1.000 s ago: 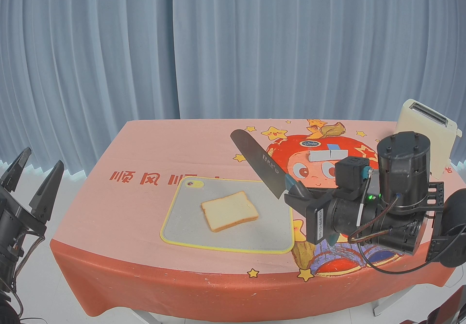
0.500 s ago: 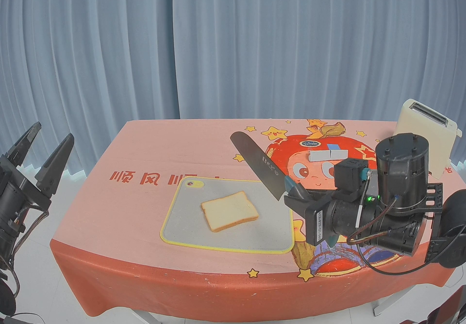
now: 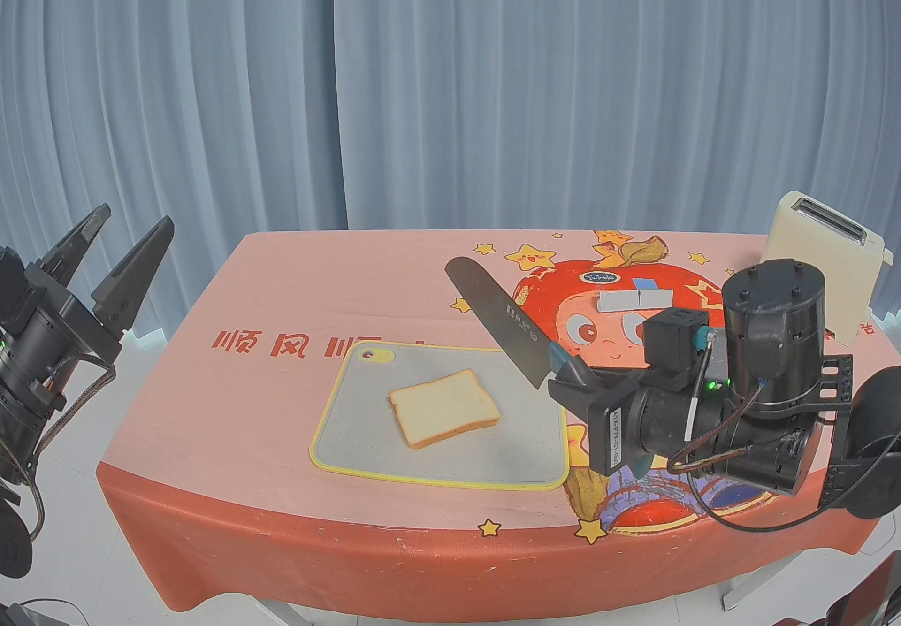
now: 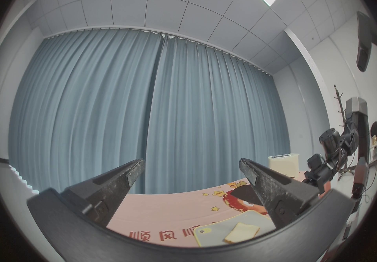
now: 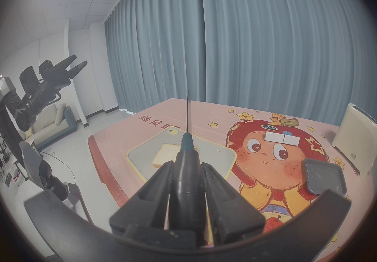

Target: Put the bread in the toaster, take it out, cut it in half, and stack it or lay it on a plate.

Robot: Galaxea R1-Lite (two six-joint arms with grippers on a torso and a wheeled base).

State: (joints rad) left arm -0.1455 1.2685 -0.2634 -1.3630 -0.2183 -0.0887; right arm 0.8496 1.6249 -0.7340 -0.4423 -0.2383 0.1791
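A slice of bread (image 3: 444, 407) (image 4: 241, 232) (image 5: 167, 154) lies flat on the grey cutting board (image 3: 366, 440) with a yellow rim. My right gripper (image 3: 574, 374) (image 5: 187, 172) is shut on the handle of a knife (image 3: 497, 313) (image 5: 187, 117), held in the air just right of the board, blade pointing up and away over the table. My left gripper (image 3: 111, 248) (image 4: 192, 176) is open and empty, raised off the table's left side. The cream toaster (image 3: 826, 257) (image 5: 357, 139) (image 4: 283, 162) stands at the table's far right. A dark square plate (image 5: 324, 176) lies near the toaster.
The table carries a pink cloth (image 3: 282, 299) with a cartoon apple face. Two small grey and blue tags (image 3: 631, 297) lie on the print. A blue curtain (image 3: 450, 65) hangs close behind. The pink cloth between the board and the left edge is bare.
My left gripper has risen and moved inward toward the table. The right arm with the knife has barely shifted. The bread lies as before.
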